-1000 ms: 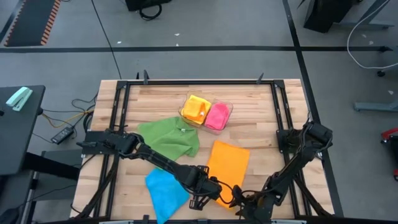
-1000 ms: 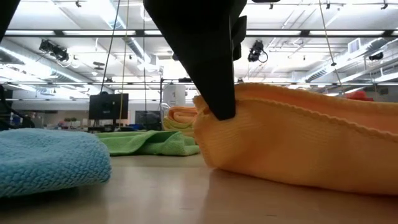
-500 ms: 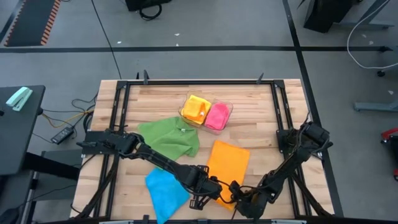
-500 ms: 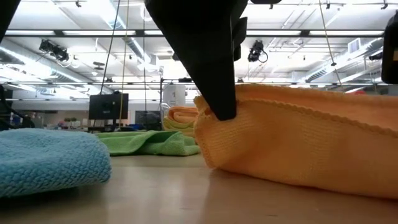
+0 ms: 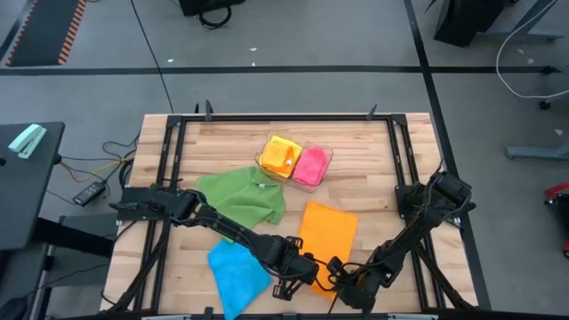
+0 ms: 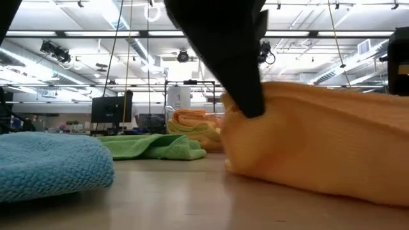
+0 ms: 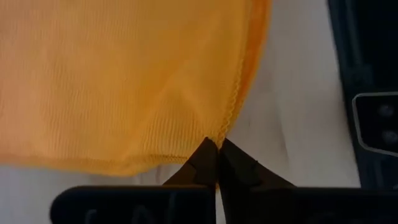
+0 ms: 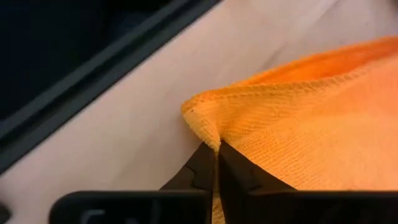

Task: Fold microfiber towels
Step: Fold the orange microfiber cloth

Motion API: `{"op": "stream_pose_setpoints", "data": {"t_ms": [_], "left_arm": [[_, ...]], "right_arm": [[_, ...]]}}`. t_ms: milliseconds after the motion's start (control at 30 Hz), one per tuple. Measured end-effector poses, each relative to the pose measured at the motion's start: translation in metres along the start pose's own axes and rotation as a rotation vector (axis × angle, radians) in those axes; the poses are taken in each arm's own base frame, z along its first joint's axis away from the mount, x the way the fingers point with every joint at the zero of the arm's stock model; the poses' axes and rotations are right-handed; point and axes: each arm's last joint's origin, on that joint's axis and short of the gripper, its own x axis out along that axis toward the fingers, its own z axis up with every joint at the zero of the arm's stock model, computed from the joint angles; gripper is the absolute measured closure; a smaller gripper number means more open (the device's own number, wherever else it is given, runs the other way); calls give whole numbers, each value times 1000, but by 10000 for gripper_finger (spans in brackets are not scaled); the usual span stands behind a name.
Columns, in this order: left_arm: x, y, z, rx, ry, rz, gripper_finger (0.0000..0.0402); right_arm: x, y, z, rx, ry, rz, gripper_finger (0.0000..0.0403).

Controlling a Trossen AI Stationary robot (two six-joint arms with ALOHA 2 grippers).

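The orange towel [image 5: 326, 238] lies spread on the wooden table [image 5: 373, 160], right of centre and toward the near edge. Both grippers meet at its near edge. The left gripper [image 5: 307, 273] has its fingers pressed together on the towel's near left corner; in the left wrist view the dark fingertips [image 7: 217, 158] pinch the hem of the orange cloth [image 7: 124, 81] with no gap between them. The right gripper [image 5: 342, 278] sits just beside it, on the near right corner, and its fingers are also closed tight on the fabric: the right wrist view shows a raised fold of orange cloth [image 8: 298, 118] caught between the tips [image 8: 214, 163]. In the low view the orange towel [image 6: 326, 147] bulks up off the tabletop, with a dark finger [image 6: 239, 70] coming down onto its left end.

The blue towel [image 5: 236, 267] lies crumpled just left of the left gripper, near the front edge. The green towel [image 5: 242, 196] is spread farther back and to the left, under the left arm. At the far middle of the table a clear tray [image 5: 324, 153] holds a yellow towel [image 5: 281, 156] on the left and a pink towel [image 5: 309, 166] on the right, touching each other.
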Motion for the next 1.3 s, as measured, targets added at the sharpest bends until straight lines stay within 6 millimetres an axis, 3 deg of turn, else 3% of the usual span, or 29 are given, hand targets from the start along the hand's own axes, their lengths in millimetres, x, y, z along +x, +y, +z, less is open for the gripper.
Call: {"op": "stream_pose_setpoints", "data": {"t_ms": [167, 433, 667, 967, 1300], "left_arm": [[0, 0, 2, 3, -17, -4, 375], [0, 13, 3, 3, -4, 15, 391], [-1, 34, 6, 19, -33, 204, 366], [-2, 56, 9, -24, -31, 228, 386], [4, 73, 9, -29, -9, 248, 365]], "right_arm": [[-23, 4, 5, 8, -7, 9, 396], [-54, -2, 7, 138, 22, -9, 395], [-54, -2, -5, 228, 108, -36, 391], [-51, -5, -30, 393, 166, -82, 389], [-85, -16, -23, 492, 74, -135, 389]]}}
